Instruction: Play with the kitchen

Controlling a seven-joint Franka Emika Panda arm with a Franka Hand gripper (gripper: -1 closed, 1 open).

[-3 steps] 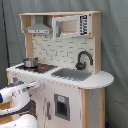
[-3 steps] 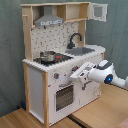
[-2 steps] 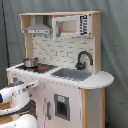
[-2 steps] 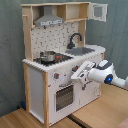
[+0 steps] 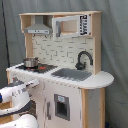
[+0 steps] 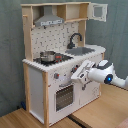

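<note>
- The step in hand is judged to be a turning of the tool in place at the front panel of the kitchen (image 6: 60, 65), probably at a knob or the oven door (image 6: 64, 97).
- The tool (image 6: 79, 73) is held close against that panel, below the stovetop (image 6: 52, 58); contact cannot be confirmed in either exterior view.
- Whether the tool's fingers are open or closed cannot be told.
- A slow, steady turn is advised, since the light toy could be pushed back or tipped by a hard press.
- The wrist should be kept level so the target is met squarely.
- The kitchen is seen standing on a wooden surface (image 6: 30, 120) before a grey curtain, white with light-wood edges.
- A small metal pot (image 5: 30, 62) is set on the stovetop; a black faucet (image 5: 83, 59) arches over the grey sink (image 5: 71, 74), with a hood (image 5: 38, 29) above.
</note>
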